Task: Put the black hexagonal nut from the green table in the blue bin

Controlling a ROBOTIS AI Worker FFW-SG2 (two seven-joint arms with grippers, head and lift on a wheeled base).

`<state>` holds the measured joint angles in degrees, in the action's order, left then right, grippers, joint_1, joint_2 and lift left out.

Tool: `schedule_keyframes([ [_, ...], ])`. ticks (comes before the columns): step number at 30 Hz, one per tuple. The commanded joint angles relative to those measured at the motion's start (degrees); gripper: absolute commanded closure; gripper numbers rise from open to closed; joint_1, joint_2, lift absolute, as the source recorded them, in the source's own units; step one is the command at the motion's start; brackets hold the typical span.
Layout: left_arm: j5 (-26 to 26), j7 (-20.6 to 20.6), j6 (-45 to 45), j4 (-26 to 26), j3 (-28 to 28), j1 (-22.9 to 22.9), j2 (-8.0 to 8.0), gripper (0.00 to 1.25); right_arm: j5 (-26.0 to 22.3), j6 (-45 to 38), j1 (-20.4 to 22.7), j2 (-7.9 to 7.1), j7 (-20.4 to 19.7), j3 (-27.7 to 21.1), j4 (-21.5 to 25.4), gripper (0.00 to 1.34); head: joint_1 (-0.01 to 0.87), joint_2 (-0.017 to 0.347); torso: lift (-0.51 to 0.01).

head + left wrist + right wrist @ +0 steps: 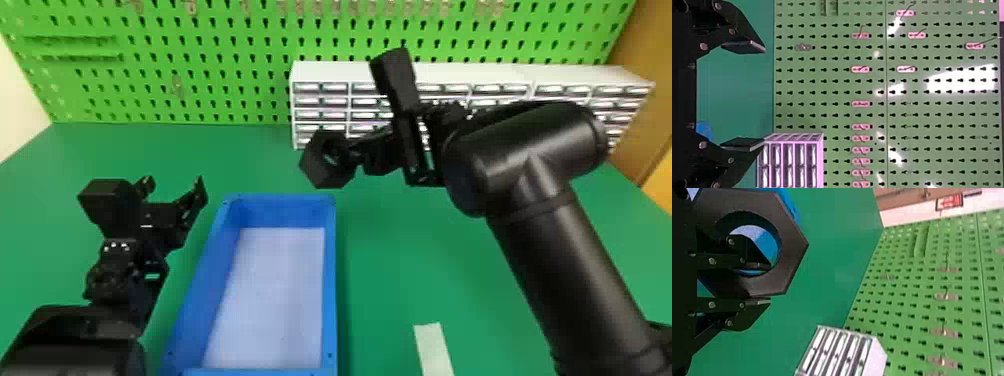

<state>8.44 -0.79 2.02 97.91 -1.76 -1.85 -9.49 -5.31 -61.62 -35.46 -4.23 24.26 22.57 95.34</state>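
Matt, smooth black hexagonal nut [325, 178]; at its seven o'clock, a smooth plastic blue bin [330, 280]; matt green desk [390, 280]; glossy pegboard [220, 49].

The head view looked forward and down from above the near side, taking in the green, flat-topped desk [400, 265] and the blue, rectangular plastic bin [331, 280]. From the left wrist, the left wrist view faced the green, perforated metal board [836, 86] at the far side. The right wrist view looked obliquely towards the far left, with the black hexagonal nut [793, 246] close to its camera. Head and right wrist views shared nut and bin; all three shared desk, board and white, many-drawered cabinet [320, 72].
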Motion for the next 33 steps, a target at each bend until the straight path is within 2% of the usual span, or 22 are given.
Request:
schedule_keyframes([
  [1,0.00,0.00,0.00,0.00,0.00,0.00,0.00,0.42,-1.90,0.10,-0.49,-0.43,0.00,3.09,0.55,1.04,0.686,0.052,-0.097],
  [13,0.00,0.00,0.00,0.00,0.09,0.09,0.00,0.42,-4.63,0.71,-2.86,-1.57,0.00,12.85,0.29,1.04,0.686,0.052,-0.097],
  [28,-0.09,0.00,0.00,0.00,0.09,0.09,0.00,0.42,-9.81,3.00,-6.37,-2.71,-0.09,22.69,-5.16,1.04,0.686,0.052,-0.097],
  [33,-0.09,0.00,0.00,0.00,0.09,0.09,0.00,0.42,-11.92,3.88,-6.99,-2.98,-1.41,25.41,-6.57,1.04,0.686,0.052,-0.097],
])
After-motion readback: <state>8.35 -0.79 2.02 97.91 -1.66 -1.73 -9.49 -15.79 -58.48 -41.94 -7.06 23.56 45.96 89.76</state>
